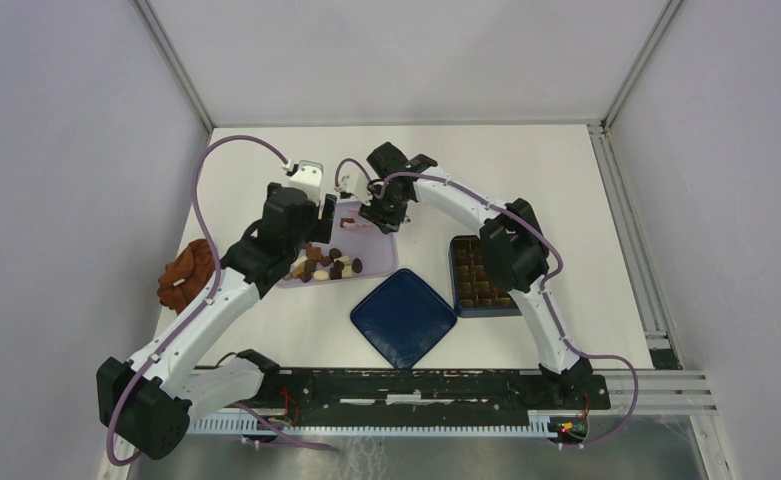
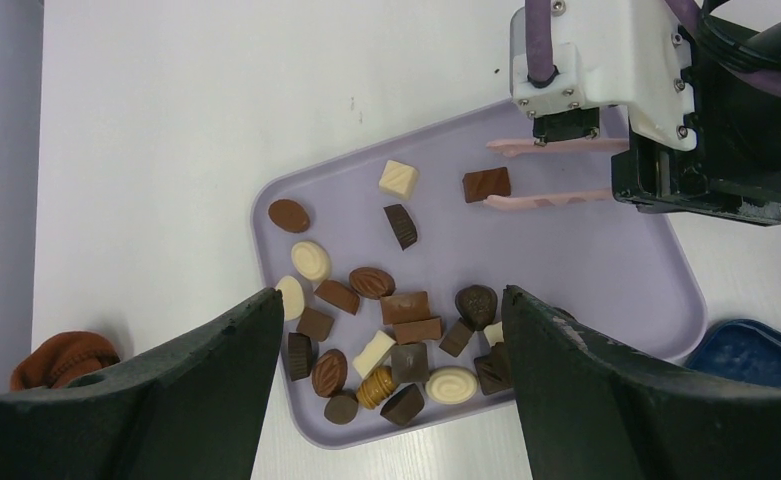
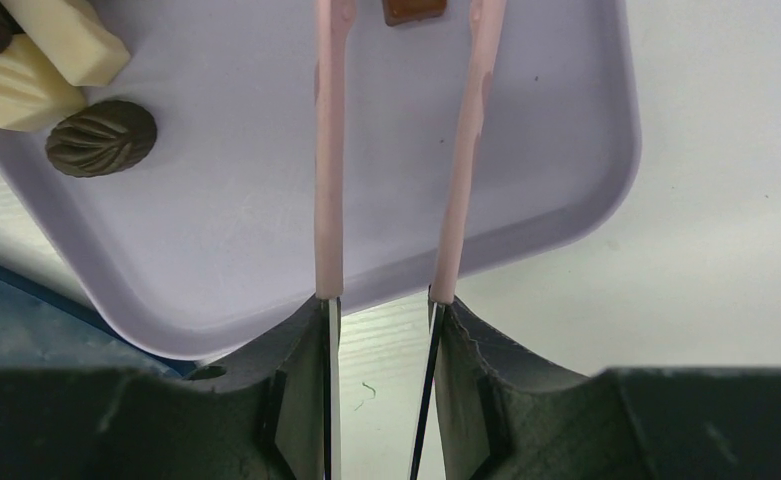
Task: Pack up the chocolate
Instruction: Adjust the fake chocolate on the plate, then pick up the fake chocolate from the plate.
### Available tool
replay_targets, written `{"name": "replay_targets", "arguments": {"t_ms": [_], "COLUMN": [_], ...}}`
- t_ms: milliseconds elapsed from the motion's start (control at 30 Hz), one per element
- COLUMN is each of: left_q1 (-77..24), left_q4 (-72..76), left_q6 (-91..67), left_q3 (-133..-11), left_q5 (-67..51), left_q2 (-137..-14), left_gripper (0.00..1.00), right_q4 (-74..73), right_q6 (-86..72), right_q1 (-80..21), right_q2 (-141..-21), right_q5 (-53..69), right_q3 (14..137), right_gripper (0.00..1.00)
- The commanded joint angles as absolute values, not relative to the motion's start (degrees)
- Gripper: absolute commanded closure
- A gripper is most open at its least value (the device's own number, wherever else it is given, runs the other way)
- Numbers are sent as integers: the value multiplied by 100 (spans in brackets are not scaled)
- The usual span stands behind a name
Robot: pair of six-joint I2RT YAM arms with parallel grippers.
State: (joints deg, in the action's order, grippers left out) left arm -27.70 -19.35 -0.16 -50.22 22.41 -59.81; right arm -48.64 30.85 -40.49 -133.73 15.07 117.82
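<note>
We find the right gripper closed on the handle end of the pink tongs, holding them about half squeezed. The tong tips reach over the far part of the tray and stand either side of one brown square piece. The piece lies flat on the tray; one tip looks to be against it and the other just clear, so we judge it bracketed but not pinched.

The step in hand is, in our judgement, the pick of that piece. The next move calls for a further squeeze of the tongs until both tips bear on the piece, a straight lift, and a carry to the box on the right, which shows rows of empty brown cells (the right arm hides part of it).

The rest of the chocolate lies loose, mostly heaped at the near end of the tray, well apart from the chosen piece. Much is unpacked.

The left gripper hangs over that heap with jaws wide and nothing in them. It is near the tongs, and we note the risk of contact if either arm swings.

The blue lid lies on the table between tray and box, beside the carry path. A cloth sits left, out of the way.
</note>
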Motion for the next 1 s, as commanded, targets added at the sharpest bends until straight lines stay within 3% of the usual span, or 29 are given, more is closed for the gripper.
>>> {"name": "replay_targets", "arguments": {"t_ms": [0, 333, 567, 633, 833, 967], "left_q1": [-2743, -2743, -2744, -2742, -2737, -2744], "left_q4": [-1696, -1696, -1696, -1695, -1704, -1705], "left_q6": [274, 272, 280, 283, 281, 281], "left_q3": [-5001, -5001, -5001, -5001, -5001, -5001], "left_q5": [2321, 2316, 2295, 2294, 2296, 2301], "left_q2": [-5862, -5889, -5908, -5908, -5913, -5909], "left_gripper": [15, 15, 15, 15, 15, 15], "right_q4": [-4753, -4808, -4656, -4611, -4543, -4476], "right_q6": [2959, 3040, 2956, 2936, 2917, 2887], "right_q1": [-4025, -4065, -4148, -4148, -4148, -4128], "right_q2": [-13427, -13623, -13654, -13636, -13461, -13221], "right_q5": [1189, 1929, 1759, 1651, 1590, 1735], "right_q3": [12049, 12000, 11954, 11912, 11777, 11604], "right_gripper": [57, 57, 59, 63, 88, 94]}}
